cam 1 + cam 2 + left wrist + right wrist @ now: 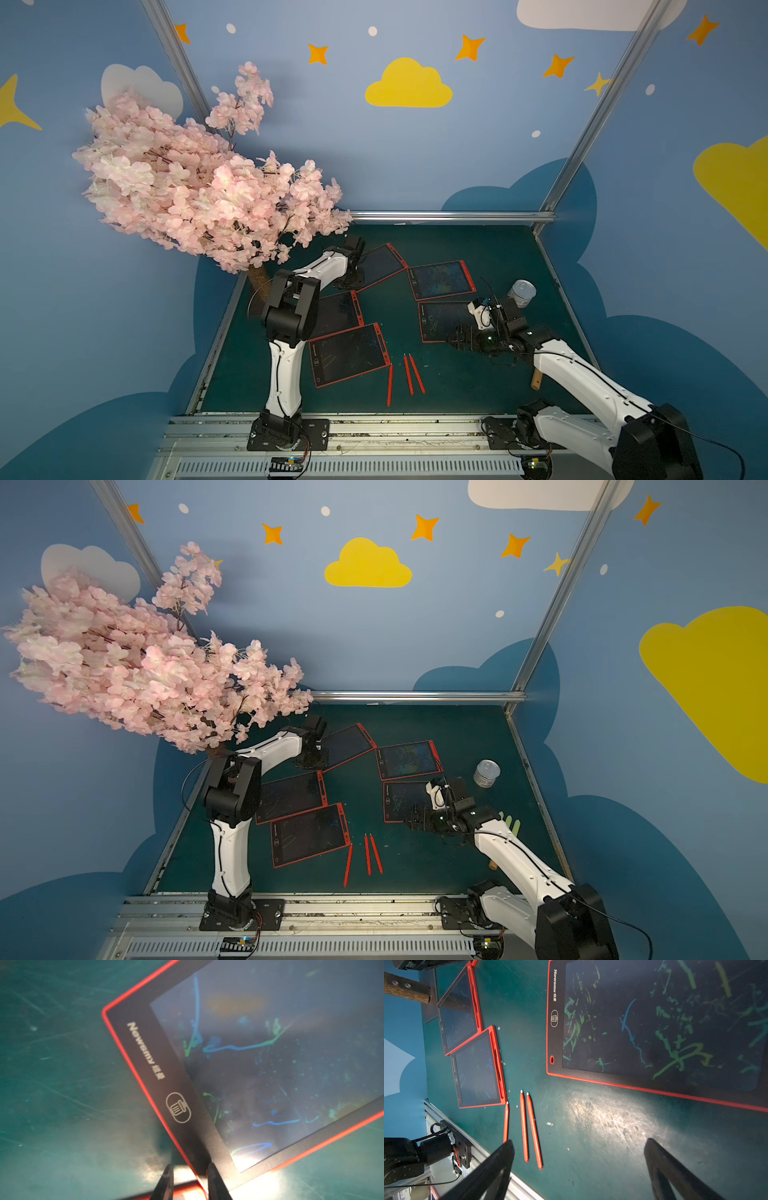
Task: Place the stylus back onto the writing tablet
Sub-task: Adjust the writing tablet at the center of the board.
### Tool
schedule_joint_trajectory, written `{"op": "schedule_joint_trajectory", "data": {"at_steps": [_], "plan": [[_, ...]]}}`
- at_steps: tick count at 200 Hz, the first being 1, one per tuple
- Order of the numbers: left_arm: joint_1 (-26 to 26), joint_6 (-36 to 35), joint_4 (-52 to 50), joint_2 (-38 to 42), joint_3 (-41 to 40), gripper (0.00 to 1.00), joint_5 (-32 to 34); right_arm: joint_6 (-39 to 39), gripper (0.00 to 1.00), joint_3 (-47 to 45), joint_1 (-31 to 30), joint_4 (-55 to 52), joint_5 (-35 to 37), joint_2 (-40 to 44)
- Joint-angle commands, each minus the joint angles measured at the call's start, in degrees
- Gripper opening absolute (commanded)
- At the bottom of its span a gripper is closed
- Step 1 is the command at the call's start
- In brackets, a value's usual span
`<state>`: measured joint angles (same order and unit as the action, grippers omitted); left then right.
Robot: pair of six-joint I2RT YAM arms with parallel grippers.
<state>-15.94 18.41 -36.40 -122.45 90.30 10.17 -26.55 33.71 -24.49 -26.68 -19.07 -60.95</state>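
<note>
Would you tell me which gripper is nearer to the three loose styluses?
Right. The right gripper hovers close to the three loose styluses, jaws wide; the left gripper is at a corner of the far tablet, well away.

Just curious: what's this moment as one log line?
left pincer: narrow gap, at tablet corner | right pincer: open, empty, over mat | styluses: three loose on mat

Patchy light is covering the dark-green table mat point(457, 247); both top views are bowing at their edges. The left wrist view is blurring, glare blooming at five o'clock on the red-framed writing tablet point(259, 1076).
</note>
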Motion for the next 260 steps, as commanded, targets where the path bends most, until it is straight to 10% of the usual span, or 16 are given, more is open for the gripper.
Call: {"op": "schedule_joint_trajectory", "data": {"at_steps": [1,161,260], "plan": [[3.5,-0.3,-7.2,-0.8,-2.3,0.29,2.9,0.7,0.97,-0.8,-0.3,-1.1,0.8,0.6],[-1.8,4.5,-1.8,13.7,-7.2,0.37,-6.3,0.7,0.97,-1.1,-0.3,-0.6,-0.1,2.3],[-12.9,9.9,1.5,0.1,8.2,0.56,-7.4,-4.2,0.98,0.4,-0.4,-1.7,0.2,5.5]]}}
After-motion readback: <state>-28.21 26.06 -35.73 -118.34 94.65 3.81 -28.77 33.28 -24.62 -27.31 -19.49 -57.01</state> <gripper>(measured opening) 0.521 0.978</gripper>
